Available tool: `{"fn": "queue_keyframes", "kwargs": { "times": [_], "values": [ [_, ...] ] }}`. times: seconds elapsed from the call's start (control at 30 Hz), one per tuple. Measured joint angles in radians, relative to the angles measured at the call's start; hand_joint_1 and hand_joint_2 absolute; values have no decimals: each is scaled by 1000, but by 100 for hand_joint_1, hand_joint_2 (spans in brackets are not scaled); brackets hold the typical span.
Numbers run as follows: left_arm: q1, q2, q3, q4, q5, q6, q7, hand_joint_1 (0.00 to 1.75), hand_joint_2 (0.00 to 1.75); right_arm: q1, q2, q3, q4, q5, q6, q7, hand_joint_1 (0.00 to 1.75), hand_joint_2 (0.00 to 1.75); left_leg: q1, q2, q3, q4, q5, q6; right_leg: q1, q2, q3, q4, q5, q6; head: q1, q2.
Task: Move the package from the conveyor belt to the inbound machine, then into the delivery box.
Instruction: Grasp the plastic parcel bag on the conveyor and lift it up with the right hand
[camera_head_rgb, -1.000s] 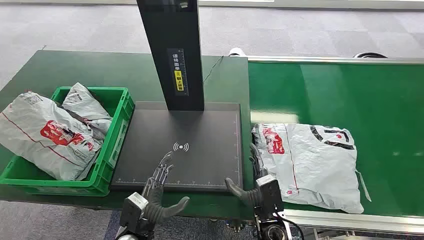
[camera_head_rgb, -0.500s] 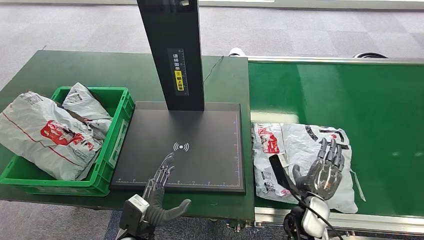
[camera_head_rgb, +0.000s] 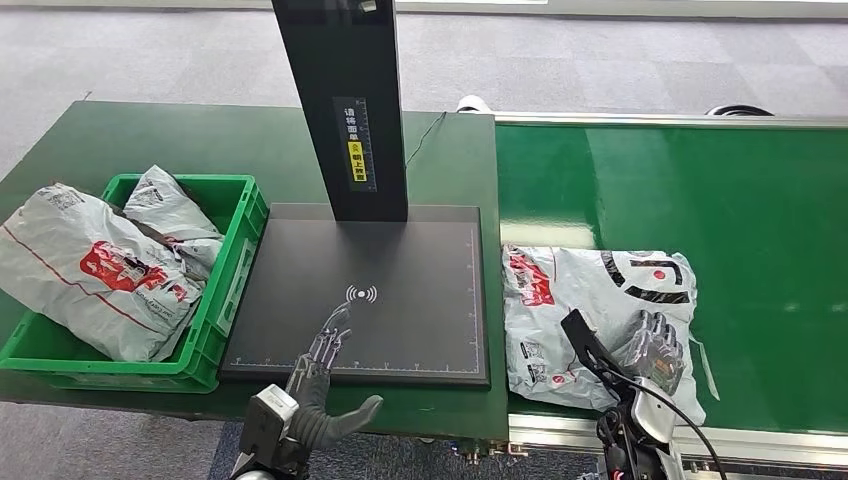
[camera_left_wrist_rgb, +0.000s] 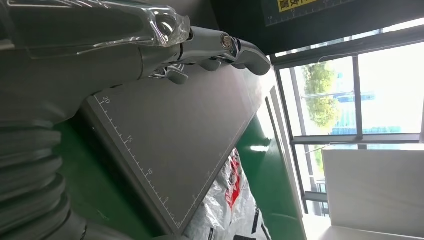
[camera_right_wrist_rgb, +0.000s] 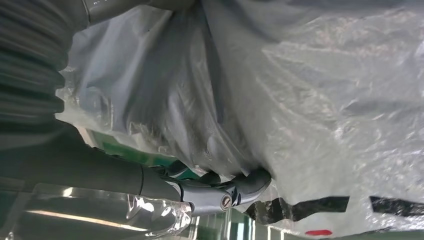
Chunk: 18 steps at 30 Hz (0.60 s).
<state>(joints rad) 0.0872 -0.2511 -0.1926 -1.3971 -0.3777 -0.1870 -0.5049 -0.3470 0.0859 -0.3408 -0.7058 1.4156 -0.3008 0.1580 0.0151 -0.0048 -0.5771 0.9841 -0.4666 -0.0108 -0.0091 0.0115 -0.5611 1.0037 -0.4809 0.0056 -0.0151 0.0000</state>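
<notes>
A grey plastic package (camera_head_rgb: 590, 300) with red and black print lies on the green conveyor belt (camera_head_rgb: 700, 190), close to its near left corner. My right hand (camera_head_rgb: 640, 350) rests on the package's near part, thumb spread toward the left. In the right wrist view its open fingers (camera_right_wrist_rgb: 225, 192) press against the package (camera_right_wrist_rgb: 300, 75). My left hand (camera_head_rgb: 318, 385) hovers open, fingers straight, over the near edge of the inbound machine's black plate (camera_head_rgb: 400, 260); the left wrist view shows that hand (camera_left_wrist_rgb: 150, 45), the plate (camera_left_wrist_rgb: 175, 140) and the package (camera_left_wrist_rgb: 235, 200). The green delivery box (camera_head_rgb: 240, 215) stands left of the plate.
The machine's black column (camera_head_rgb: 345, 100) rises from the plate's far edge. Several grey bags (camera_head_rgb: 100, 270) fill the box and spill over its left rim. The dark green table (camera_head_rgb: 150, 135) reaches behind the box, and the belt's metal rail (camera_head_rgb: 560, 430) runs along the near edge.
My right hand swung from the belt's near left edge out over the package, then came down onto it with fingers open. The left hand has stayed put.
</notes>
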Motion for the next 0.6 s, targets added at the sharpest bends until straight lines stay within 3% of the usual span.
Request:
{"fn": "queue_keyframes", "kwargs": {
  "times": [0.03,0.13,0.17,0.4,0.6],
  "values": [
    [0,0,0,0,0,-1,0,0,175,-9,-3,-2,15,-4,21,-10,9,175,0,1,1,0,-1,0,0,1,1,0,0,0,0,0],
    [-1,0,0,1,1,-4,1,0,175,-29,-8,-5,50,-15,67,-36,140,175,0,5,8,0,-4,0,0,5,6,0,-1,0,0,0],
    [-1,0,0,1,1,-5,1,0,175,-31,-9,-5,59,-19,75,-46,175,175,0,6,10,0,-5,-1,0,6,8,0,-1,0,0,0],
    [-1,3,0,3,2,-9,1,0,175,-38,-11,-1,95,-46,67,-109,175,175,0,7,18,0,-6,0,0,7,16,-1,-2,0,0,0],
    [0,6,1,3,3,-12,1,0,175,-34,-9,8,95,-125,2,-225,175,175,0,7,19,0,-5,0,0,7,17,-1,-1,-1,0,0]
  ]
}}
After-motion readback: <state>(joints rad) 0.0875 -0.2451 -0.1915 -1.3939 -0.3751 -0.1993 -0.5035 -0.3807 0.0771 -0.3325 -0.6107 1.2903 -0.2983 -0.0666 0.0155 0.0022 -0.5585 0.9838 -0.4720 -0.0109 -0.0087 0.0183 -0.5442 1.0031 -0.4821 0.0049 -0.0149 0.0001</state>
